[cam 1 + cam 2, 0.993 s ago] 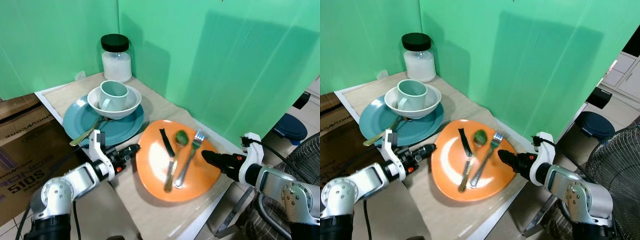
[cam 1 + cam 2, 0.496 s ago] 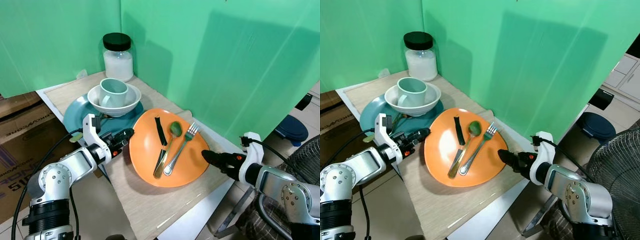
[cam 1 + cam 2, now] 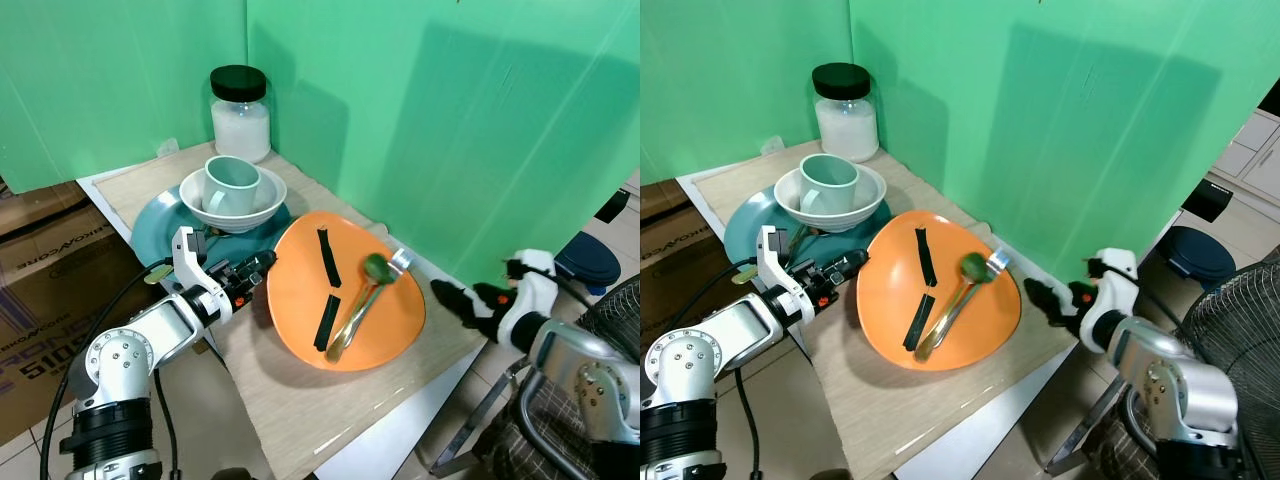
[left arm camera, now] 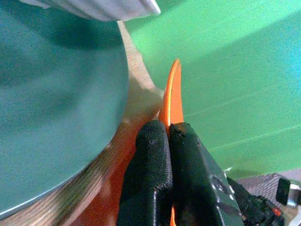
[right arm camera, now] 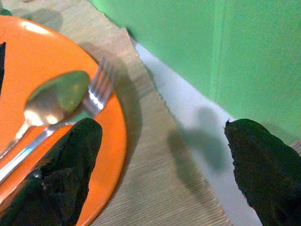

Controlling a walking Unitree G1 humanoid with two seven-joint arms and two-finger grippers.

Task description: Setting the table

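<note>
Silver arms, black-fingered left hand [image 3: 262,264]

Cardboard box [image 3: 45,270]: "SKOVACORE"?, blurred; below, partial "510S".

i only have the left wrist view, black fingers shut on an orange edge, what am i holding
Observer: The left tool is pinched on the rim of an orange plate, at the side nearest the blue plate.
Operator: anything on it
Observer: Yes, a black-handled knife, a spoon and a fork lie loose on it.
Operator: is it flat
Observer: No, the held side looks raised off the mat, so the plate tilts away from the left tool.
Operator: where is the other arm
Observer: The right tool is open, off the table edge and clear of the orange plate.
</note>
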